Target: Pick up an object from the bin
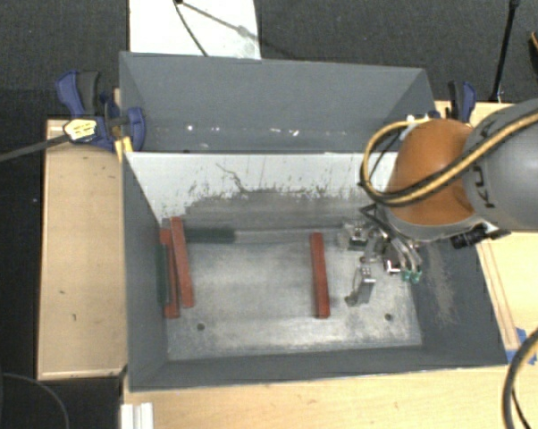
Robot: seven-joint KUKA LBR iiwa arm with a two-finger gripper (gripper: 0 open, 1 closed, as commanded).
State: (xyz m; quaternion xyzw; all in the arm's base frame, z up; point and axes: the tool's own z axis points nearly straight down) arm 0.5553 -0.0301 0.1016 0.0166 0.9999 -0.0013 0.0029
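My gripper hangs low over the right part of the bin floor, under the orange wrist cover. A thin red-brown bar lies flat just to its left, running from the back toward the front, a small gap away from the gripper. Nothing is visible in the gripper.
Against the left wall lie two red-brown bars side by side, with a dark green bar next to them. A dark bar lies along the back wall. Bare scuffed floor stretches between the left bars and the middle bar.
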